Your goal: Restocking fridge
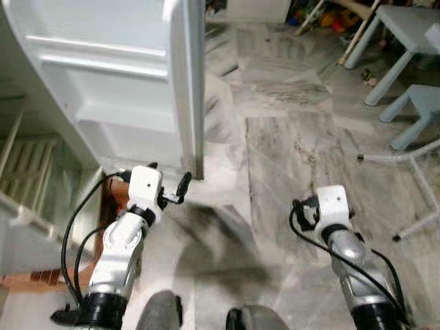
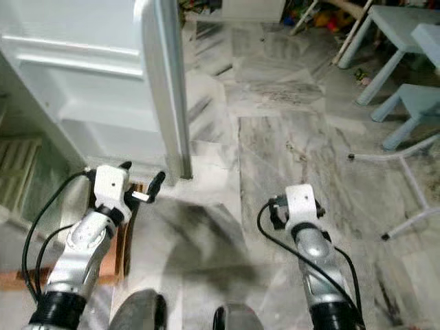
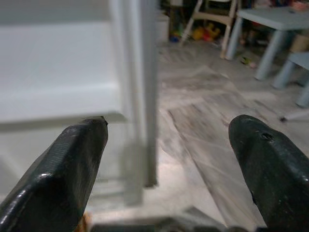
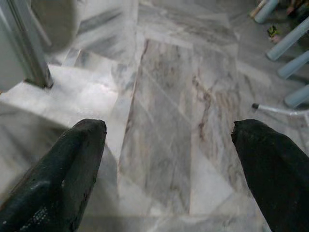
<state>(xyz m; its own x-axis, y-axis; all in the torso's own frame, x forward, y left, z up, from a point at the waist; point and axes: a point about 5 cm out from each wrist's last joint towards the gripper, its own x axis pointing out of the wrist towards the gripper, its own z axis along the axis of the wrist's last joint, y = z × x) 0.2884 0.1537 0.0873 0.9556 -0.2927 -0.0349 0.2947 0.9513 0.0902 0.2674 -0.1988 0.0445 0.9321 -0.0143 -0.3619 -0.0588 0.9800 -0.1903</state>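
The white fridge door (image 1: pixel 103 75) stands open at the upper left, its moulded door shelves bare. My left gripper (image 1: pixel 168 177) is held low, just in front of the door's bottom corner and apart from it. It is open, and in the left wrist view the left gripper (image 3: pixel 169 140) looks along the door's edge (image 3: pixel 145 96) with nothing between its fingers. Part of the fridge interior (image 1: pixel 27 165) with pale racks shows at the far left. My right arm (image 1: pixel 330 206) hovers over the marble floor, and the right gripper (image 4: pixel 169 140) is open wide and holds nothing.
A light blue table (image 1: pixel 405 27) and stool (image 1: pixel 419 110) stand at the upper right. White tube legs (image 1: pixel 405 161) lie across the floor at the right edge. Toys (image 1: pixel 330 17) clutter the far back. A brown object (image 1: pixel 117 194) sits low by the fridge base.
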